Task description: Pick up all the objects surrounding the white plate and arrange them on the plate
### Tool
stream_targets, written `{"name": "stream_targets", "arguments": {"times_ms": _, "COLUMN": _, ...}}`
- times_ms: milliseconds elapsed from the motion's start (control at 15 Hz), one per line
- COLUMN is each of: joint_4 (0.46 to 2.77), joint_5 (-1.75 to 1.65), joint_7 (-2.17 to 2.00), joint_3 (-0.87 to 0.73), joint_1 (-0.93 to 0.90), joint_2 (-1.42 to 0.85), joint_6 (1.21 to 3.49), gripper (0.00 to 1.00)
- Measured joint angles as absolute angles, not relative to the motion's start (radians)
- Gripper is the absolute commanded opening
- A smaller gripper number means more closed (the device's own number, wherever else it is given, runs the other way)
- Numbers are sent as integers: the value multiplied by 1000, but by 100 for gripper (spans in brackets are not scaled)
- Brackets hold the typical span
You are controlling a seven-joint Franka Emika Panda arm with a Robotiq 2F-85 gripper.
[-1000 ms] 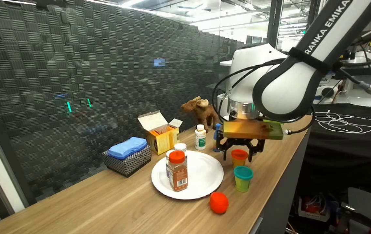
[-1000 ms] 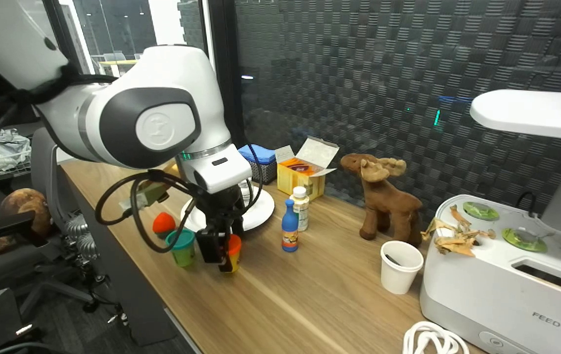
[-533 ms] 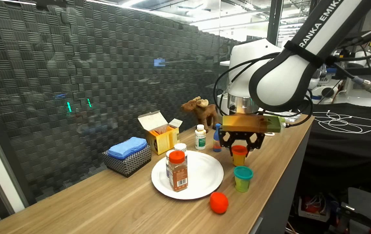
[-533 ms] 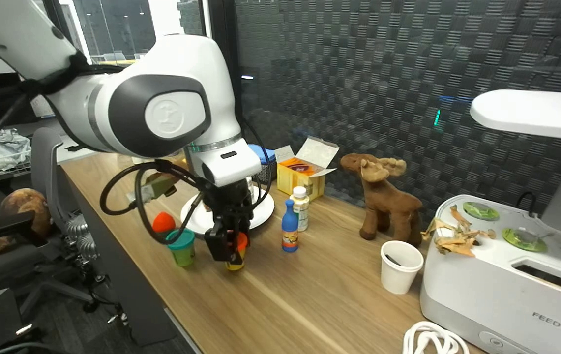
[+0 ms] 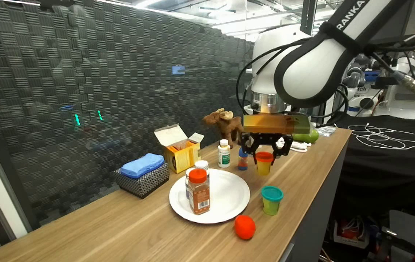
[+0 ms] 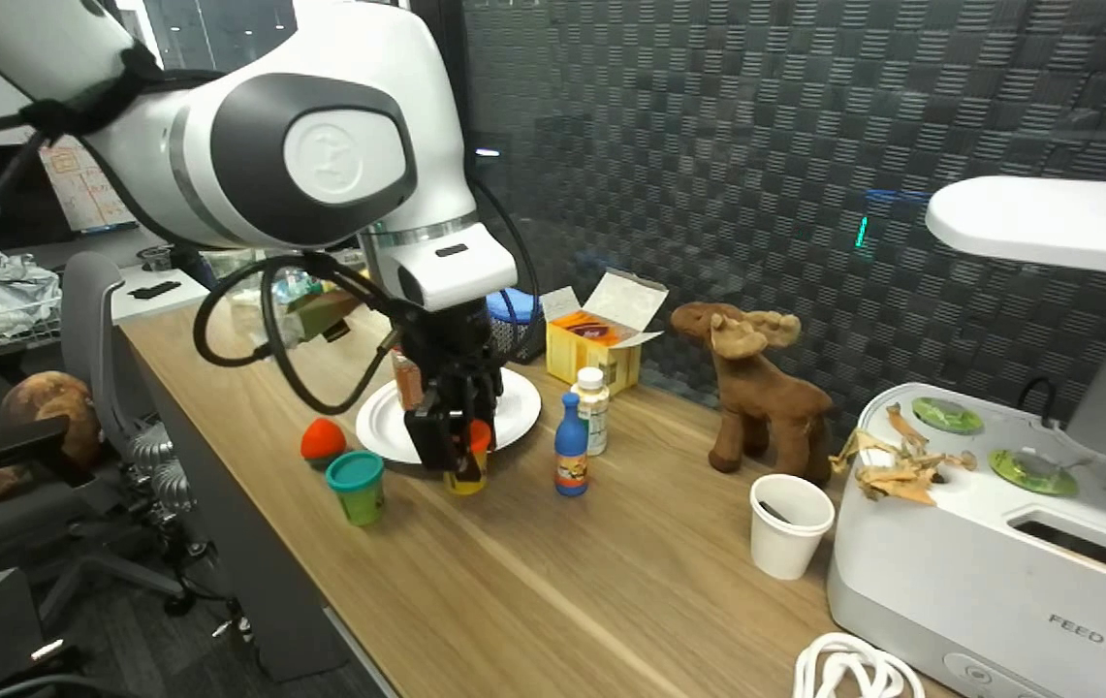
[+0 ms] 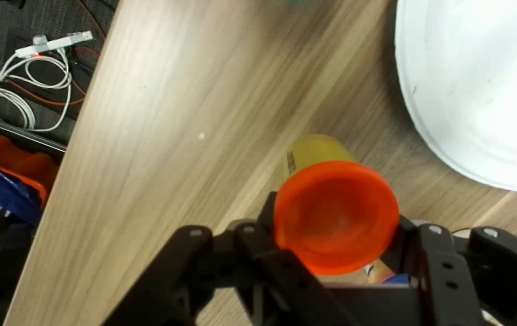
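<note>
My gripper [image 5: 264, 161] is shut on the orange-lidded yellow cup [image 7: 336, 217] and holds it upright-looking, raised off the table. The white plate [image 5: 229, 194] carries a red-capped spice jar [image 5: 200, 198], with two white bottles [image 5: 202, 165] partly hidden behind it. Beside the plate stand a teal-lidded green cup [image 5: 271, 203] and an orange ball [image 5: 244, 227]. A white pill bottle [image 5: 224, 157] with a green label and a blue bottle [image 6: 572, 451] stand off the plate on the wall side. In the wrist view the plate's rim [image 7: 417, 113] lies up and right of the held cup.
Along the wall are a black basket [image 5: 142, 182] with a blue cloth, an open yellow box [image 5: 182, 156] and a brown plush moose [image 6: 766, 397]. A white paper cup [image 6: 790, 533] and a white planter [image 6: 960, 582] stand farther off. The table's edge [image 5: 311, 203] runs close to the teal-lidded cup.
The gripper has closed from wide around the orange-lidded cup and lifted it off the table. The arm has risen; the other objects have stayed put.
</note>
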State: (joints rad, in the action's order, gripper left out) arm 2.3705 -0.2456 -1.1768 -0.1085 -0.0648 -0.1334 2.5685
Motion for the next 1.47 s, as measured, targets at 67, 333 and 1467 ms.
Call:
{"name": "stream_targets", "arguments": {"times_ms": 67, "joint_4": 2369, "joint_5": -246, "joint_7": -1178, "joint_3": -95, "joint_1": -71, "joint_2": -131, "joint_6": 2558, "gripper": 21}}
{"name": "stream_targets", "arguments": {"times_ms": 333, "joint_4": 2367, "joint_5": -246, "joint_7": -1204, "joint_3": -29, "joint_1": -109, "joint_2": -135, "joint_6": 2535, "gripper": 21}}
{"name": "stream_targets", "arguments": {"times_ms": 1467, "joint_4": 2276, "joint_5": -178, "joint_7": -1320, "joint_3": 22, "joint_1": -183, "joint_2": -237, "joint_6": 2563, "gripper": 21}}
